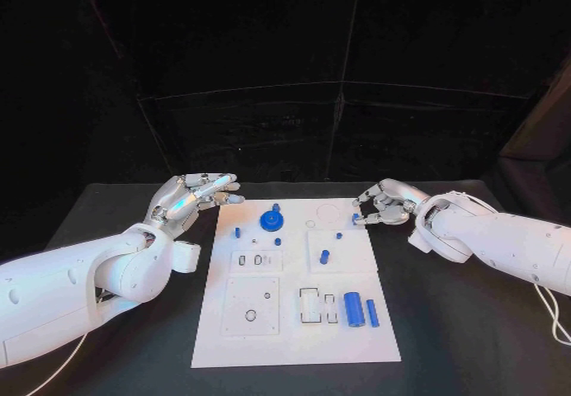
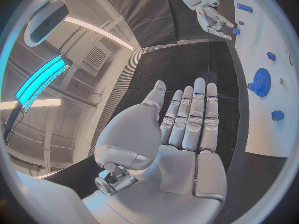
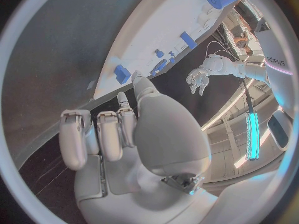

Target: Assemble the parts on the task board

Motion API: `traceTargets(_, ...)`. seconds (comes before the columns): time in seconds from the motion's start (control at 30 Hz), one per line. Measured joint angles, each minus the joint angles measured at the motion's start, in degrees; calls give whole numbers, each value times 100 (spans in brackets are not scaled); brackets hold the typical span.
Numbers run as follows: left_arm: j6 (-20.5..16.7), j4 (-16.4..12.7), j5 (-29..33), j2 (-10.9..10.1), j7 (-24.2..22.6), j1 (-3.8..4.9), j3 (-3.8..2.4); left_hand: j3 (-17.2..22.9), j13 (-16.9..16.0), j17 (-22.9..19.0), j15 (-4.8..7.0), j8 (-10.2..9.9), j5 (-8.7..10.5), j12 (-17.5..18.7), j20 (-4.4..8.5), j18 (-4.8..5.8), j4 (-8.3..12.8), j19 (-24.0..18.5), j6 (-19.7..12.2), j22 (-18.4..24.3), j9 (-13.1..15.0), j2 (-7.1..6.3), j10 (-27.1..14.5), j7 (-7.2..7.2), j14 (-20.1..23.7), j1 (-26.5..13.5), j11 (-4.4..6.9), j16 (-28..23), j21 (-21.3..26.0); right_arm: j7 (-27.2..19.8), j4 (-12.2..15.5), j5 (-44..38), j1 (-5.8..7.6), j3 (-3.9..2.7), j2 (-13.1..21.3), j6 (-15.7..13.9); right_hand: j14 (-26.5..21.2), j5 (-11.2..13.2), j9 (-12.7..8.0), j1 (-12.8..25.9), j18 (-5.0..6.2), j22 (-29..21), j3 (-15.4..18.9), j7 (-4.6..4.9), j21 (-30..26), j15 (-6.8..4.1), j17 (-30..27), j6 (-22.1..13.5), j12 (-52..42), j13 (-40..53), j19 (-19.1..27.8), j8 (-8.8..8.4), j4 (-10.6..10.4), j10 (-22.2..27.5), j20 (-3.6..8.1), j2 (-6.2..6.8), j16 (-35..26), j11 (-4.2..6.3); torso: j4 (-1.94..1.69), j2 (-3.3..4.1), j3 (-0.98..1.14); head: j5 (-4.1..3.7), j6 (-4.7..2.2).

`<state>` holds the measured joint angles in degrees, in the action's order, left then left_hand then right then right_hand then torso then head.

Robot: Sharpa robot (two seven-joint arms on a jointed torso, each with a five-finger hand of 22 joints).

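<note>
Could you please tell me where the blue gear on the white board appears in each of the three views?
Head view: blue gear near the board's far edge.
Left wrist view: gear to the right of the left hand's fingertips.
Right wrist view: I cannot pick it out.
Shared landmark: the white board.

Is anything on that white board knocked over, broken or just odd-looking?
Nothing stands out. The white task board lies square on the black table, and the blue gear and blue cylinder rest tidily on it. No damage shows.
</note>
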<state>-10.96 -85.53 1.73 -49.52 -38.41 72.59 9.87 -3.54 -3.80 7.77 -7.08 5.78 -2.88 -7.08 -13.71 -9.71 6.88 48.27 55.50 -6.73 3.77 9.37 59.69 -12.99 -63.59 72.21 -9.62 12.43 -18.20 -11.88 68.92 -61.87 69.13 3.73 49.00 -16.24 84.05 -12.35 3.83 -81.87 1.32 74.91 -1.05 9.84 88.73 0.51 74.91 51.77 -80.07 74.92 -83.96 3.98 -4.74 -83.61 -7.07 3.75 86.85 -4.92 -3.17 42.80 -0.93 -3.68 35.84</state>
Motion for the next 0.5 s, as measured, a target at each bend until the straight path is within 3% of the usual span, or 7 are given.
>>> traceTargets(0.5, 5, 14, -1, 8, 4, -6, 0, 0, 0, -1, 0, 0, 0, 0, 0, 0, 0, 0, 0, -1, 0, 0, 0, 0, 0, 0, 0, 0, 0, 5, -90, 6, -47, 2, -53, 53, 0, 0, 20, -74, 0, 0, -56, -10, 0, 0, 3, 72, 0, 1, 0, 46, 89, 0, 0, -122, 0, 0, 0, 0, -1, -8, 12)
